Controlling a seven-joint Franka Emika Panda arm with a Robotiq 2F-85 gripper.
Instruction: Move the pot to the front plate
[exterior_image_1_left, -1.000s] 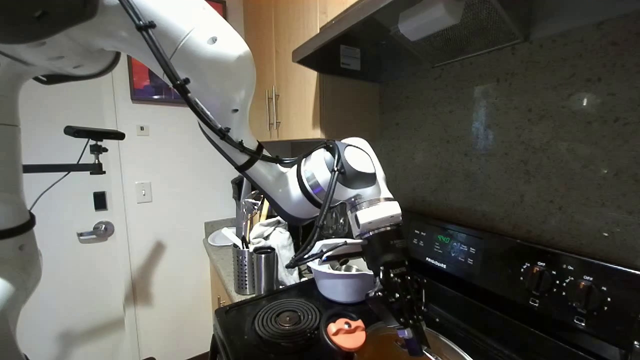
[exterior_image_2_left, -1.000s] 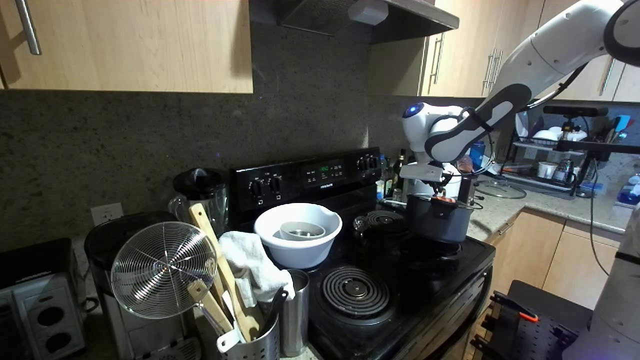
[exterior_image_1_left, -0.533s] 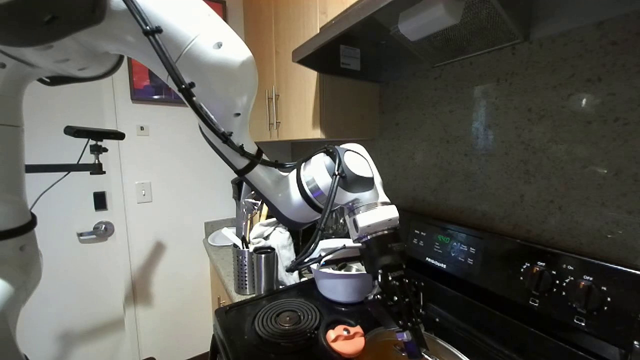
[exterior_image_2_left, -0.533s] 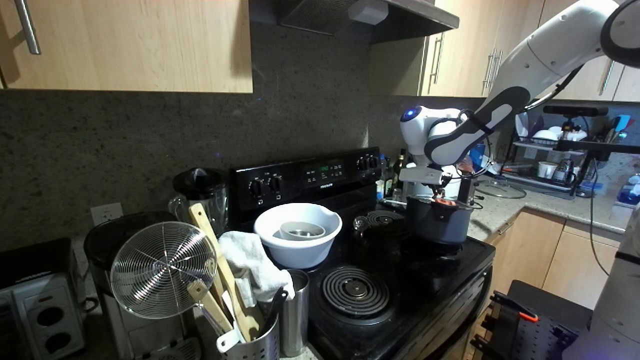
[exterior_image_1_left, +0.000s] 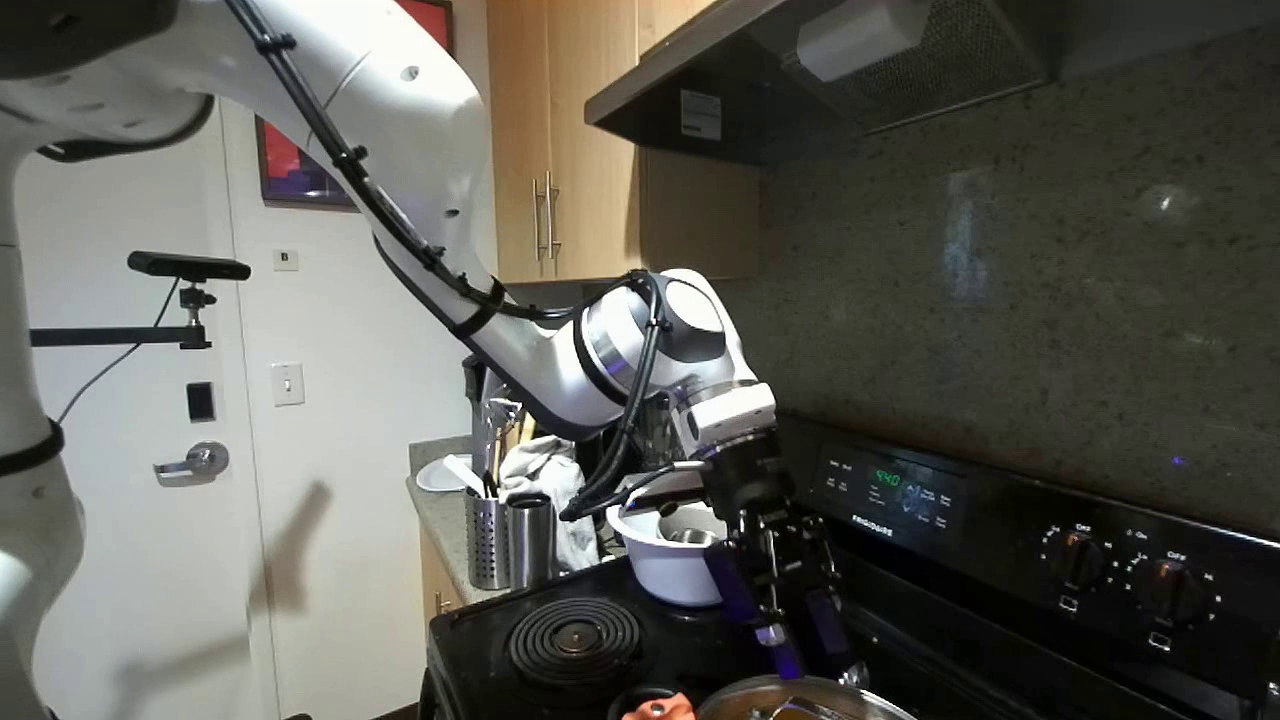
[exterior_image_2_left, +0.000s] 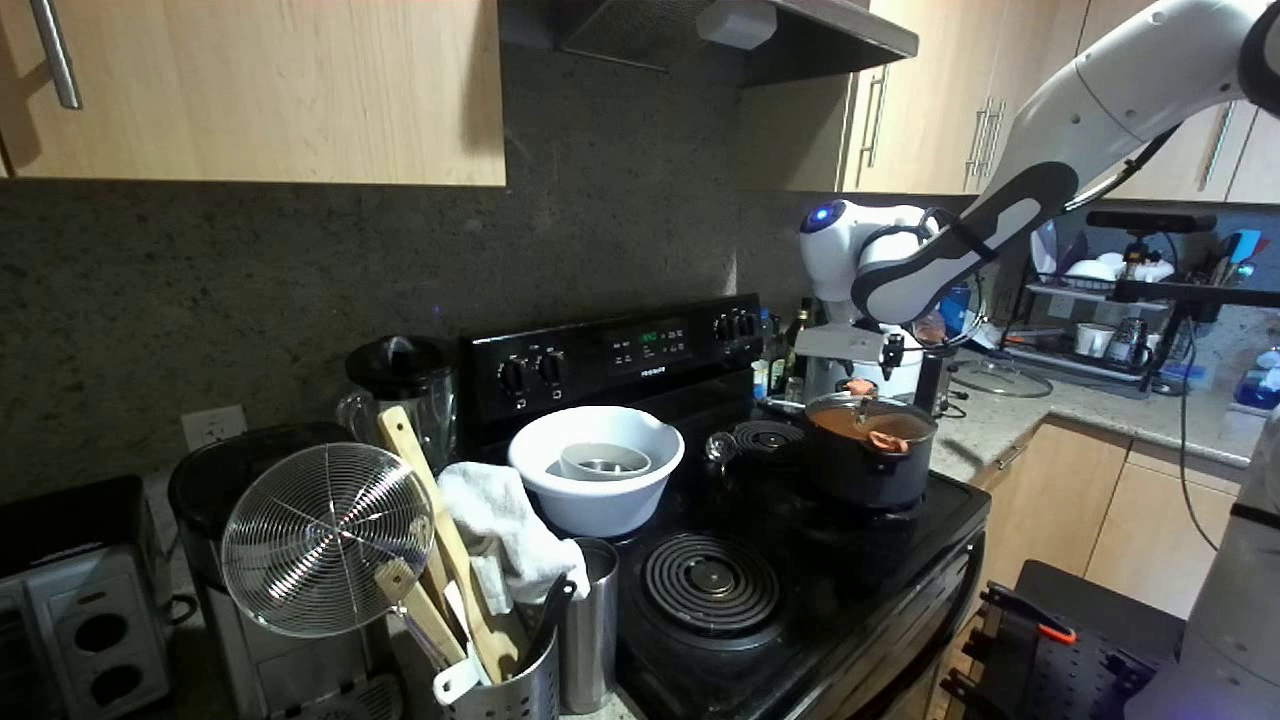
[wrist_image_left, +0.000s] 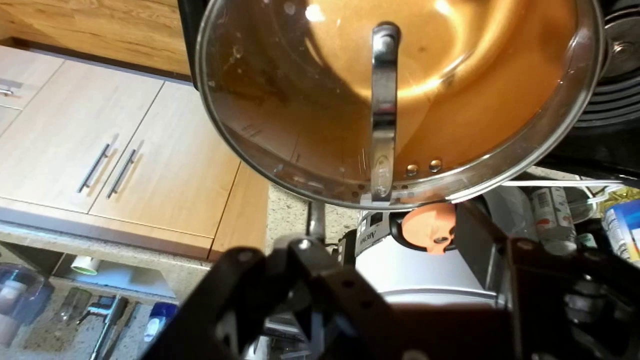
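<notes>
Hovering above the pot (exterior_image_2_left: 865, 480), the pincer (exterior_image_2_left: 869, 374) is spreading open; the control panel (exterior_image_1_left: 990, 560) is reading FRIGIDAIRE and a white appliance (wrist_image_left: 417, 272) AROMA.

pot (exterior_image_2_left: 865, 482): on stove (exterior_image_2_left: 795, 560), before rear coil (exterior_image_2_left: 768, 436) | lid (wrist_image_left: 384, 115): on pot | vessel (exterior_image_2_left: 603, 462): in basin (exterior_image_2_left: 600, 512)

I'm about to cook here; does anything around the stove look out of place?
Perhaps the white towel, bunched beside the stove near a coil burner: cloth so close could scorch if that burner is used.
</notes>
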